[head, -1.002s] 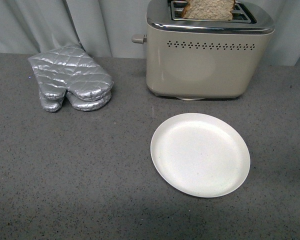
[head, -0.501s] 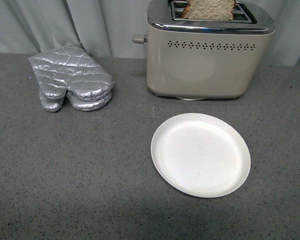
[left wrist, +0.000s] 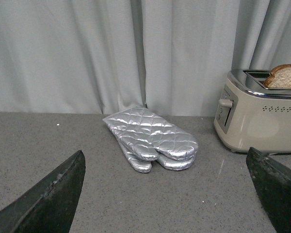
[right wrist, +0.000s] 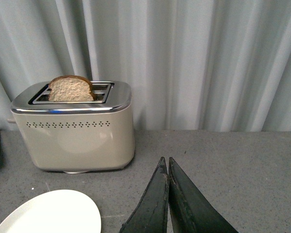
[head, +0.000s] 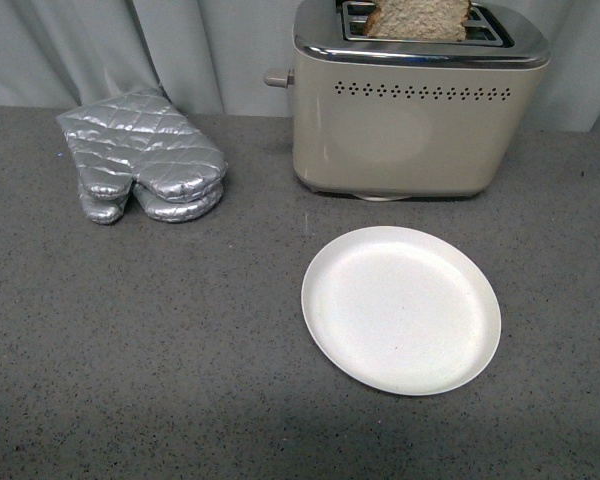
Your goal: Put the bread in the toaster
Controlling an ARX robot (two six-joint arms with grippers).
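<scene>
Upright in the near slot of the toaster (head: pixel 420 105), the bread (head: pixel 418 18) protrudes; left gripper (left wrist: pixel 165 194) spread, right gripper (right wrist: pixel 168 194) pressed together, both empty. Risk: unlowered lever leaves bread proud.

This looks like a staged kitchen set. A toaster (head: pixel 420 110), a white plate (head: pixel 400 308) and silver oven mitts (head: pixel 140 157) stand on a grey speckled worktop (head: pixel 130 360), and a plain grey curtain (left wrist: pixel 136 48) closes the back instead of a wall.
</scene>
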